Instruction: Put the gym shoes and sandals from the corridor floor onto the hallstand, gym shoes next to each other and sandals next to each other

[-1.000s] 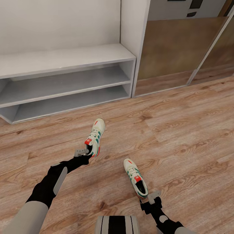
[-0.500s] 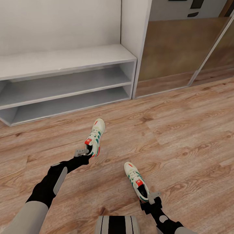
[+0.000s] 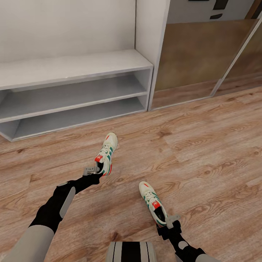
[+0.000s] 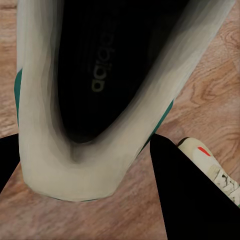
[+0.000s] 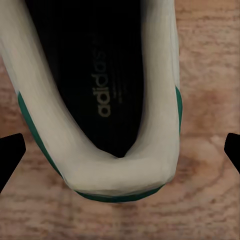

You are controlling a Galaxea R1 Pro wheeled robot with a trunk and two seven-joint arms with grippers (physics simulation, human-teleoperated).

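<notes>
the corridor floor (image 3: 203,145) is warm brown plank with strong wood grain, running right up to the hallstand (image 3: 72,69), a light grey unit whose low two-tier base stands open, both shelves bare, with a pale back panel rising behind it. to the right of it a tall grey upright meets a bronze-tinted sliding panel (image 3: 196,54) that mirrors the floorboards.

two gym shoes are in front of the rack, one on the planks and one held up off the floor in the left hand, well apart from each other. the farther gym shoe (image 3: 107,153) points its toe toward the rack, and the left hand (image 3: 92,171) is at its heel; from the left wrist view the shoe's heel collar (image 4: 75,165) sits between the dark fingers (image 4: 190,200), which press in close on both sides, clenched on it as far as i can see. the nearer gym shoe (image 3: 152,203) lies closer to the robot's base, with the right hand (image 3: 170,220) at its heel. in the right wrist view that heel (image 5: 120,175) sits between finger tips (image 5: 10,155) set wide apart, clear of the shoe, so this hand is released.
</notes>
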